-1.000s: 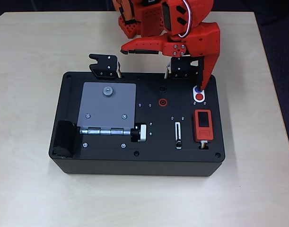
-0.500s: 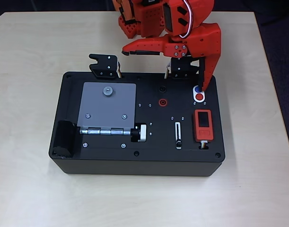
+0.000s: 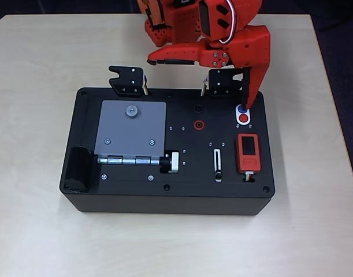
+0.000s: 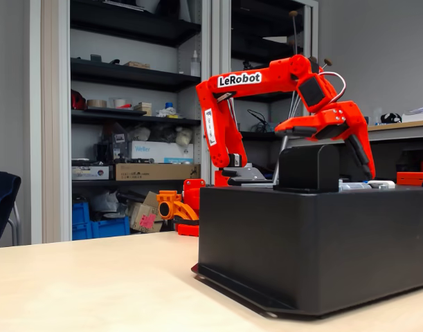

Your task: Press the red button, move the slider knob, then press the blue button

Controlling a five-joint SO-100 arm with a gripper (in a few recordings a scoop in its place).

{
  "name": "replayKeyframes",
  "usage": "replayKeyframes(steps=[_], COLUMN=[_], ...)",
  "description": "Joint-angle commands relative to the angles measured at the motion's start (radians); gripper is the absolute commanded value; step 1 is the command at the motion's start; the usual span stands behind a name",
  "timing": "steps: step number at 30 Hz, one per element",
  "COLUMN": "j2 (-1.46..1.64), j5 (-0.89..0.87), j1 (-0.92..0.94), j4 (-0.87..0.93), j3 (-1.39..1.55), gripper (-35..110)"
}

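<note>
My red gripper (image 3: pixel 197 84) is open wide over the back of the black box (image 3: pixel 84 196). Its long lower finger (image 3: pixel 249 81) points down, with the tip on or just over the blue button (image 3: pixel 241 110), partly covering it. The other finger (image 3: pixel 170 60) points left, clear of the box. The red button (image 3: pixel 244 119) sits uncovered just in front of the blue one on the same white oval plate. The slider knob (image 3: pixel 218 174) rests at the near end of its narrow white-rimmed slot (image 3: pixel 217 158). In the fixed view the arm (image 4: pixel 266 79) reaches over the box top.
On the box lie a grey hinged plate (image 3: pixel 130 130), a silver-and-black knob (image 3: pixel 170 162), a red ring socket (image 3: pixel 198 124), a black socket (image 3: pixel 198 108) and an orange-red screen unit (image 3: pixel 248 152). Black brackets (image 3: pixel 127 80) stand at the back edge. Bare table (image 3: pixel 164 242) surrounds the box.
The gripper's wrist has risen slightly. The lower fingertip has risen slightly too, staying at the blue button.
</note>
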State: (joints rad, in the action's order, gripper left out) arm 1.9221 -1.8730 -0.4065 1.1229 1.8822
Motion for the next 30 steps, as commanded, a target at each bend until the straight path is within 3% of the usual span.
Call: replayKeyframes(steps=[1, 10, 17, 25, 27, 30], j2=[0.034, 0.06, 0.124, 0.276, 0.331, 0.419], j5=[0.003, -0.009, 0.029, 0.094, 0.089, 0.087], j1=[0.006, 0.017, 0.043, 0.061, 0.061, 0.061], j4=[0.02, 0.058, 0.066, -0.072, -0.109, -0.163], j3=[-0.06, -0.123, -0.121, 0.006, 0.054, 0.137], gripper=[103, 95, 53, 8, 0, 0])
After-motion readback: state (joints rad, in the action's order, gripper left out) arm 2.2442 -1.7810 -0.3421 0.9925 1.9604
